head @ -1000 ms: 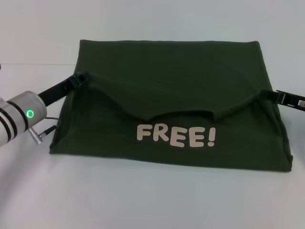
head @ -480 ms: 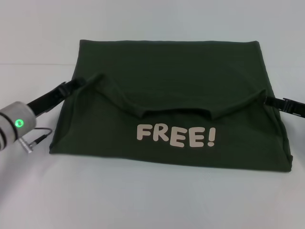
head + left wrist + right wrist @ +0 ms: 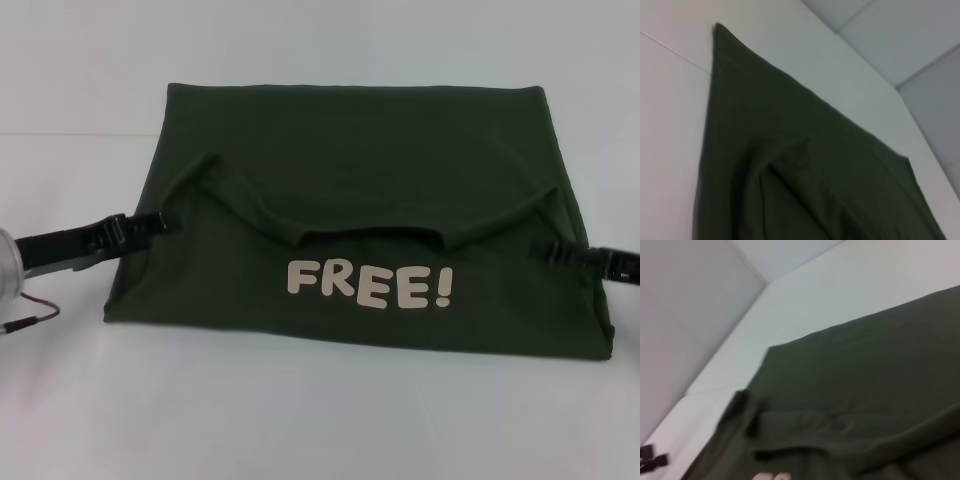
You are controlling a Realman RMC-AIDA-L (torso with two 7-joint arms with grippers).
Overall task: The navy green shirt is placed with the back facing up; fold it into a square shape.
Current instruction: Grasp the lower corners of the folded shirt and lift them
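The navy green shirt (image 3: 360, 140) lies on the white table, its upper part folded down over the lower part. The folded edge with the collar dip sits just above a cream "FREE!" print (image 3: 369, 285). My left gripper (image 3: 165, 221) is open and empty at the shirt's left edge, level with the print's top. My right gripper (image 3: 537, 248) is open and empty at the shirt's right edge. The folded corners (image 3: 205, 160) lie loose on the cloth. The shirt also fills the left wrist view (image 3: 790, 165) and the right wrist view (image 3: 865, 370).
The white table (image 3: 300, 420) surrounds the shirt, with bare surface in front and a wall seam behind. A thin cable (image 3: 30, 318) hangs by my left arm. The other arm's gripper (image 3: 650, 457) shows far off in the right wrist view.
Both grippers have let go of the folded edge's corners and moved toward the front along the shirt's sides. The fold now lies flat.
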